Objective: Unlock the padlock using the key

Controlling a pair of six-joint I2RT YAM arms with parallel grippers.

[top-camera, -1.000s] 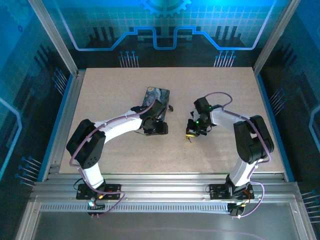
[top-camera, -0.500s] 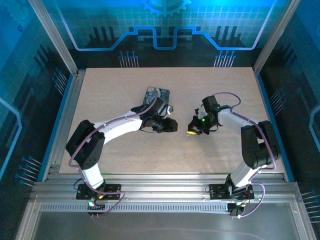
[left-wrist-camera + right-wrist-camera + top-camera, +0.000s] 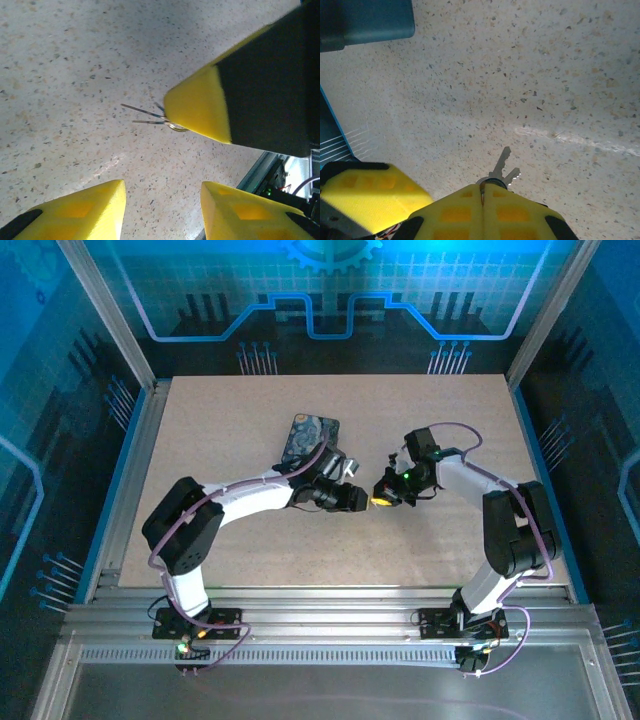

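Swinging across, the left claw (image 3: 355,498), spread and empty, now faces the right claw (image 3: 383,496), clenched on the keys (image 3: 503,167) jutting from its tips, so a handover looks likely.

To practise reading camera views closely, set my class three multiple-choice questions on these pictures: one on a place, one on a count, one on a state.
1. Where does the blue tin lie on the table?
A. Beyond the left arm
B. By the arm bases
C. At the table's right edge

2. How many keys stick out of the right tool?
A. One
B. Two
C. Four

3. How do the right tool's fingers stand?
A. Wide apart
B. Shut on the keys
C. Clamped on the tin

Answers:
1 A, the top view shows the tin just past the left arm's wrist.
2 B, two blades show in the right wrist view.
3 B, the yellow fingers meet with the keys pinched between them.
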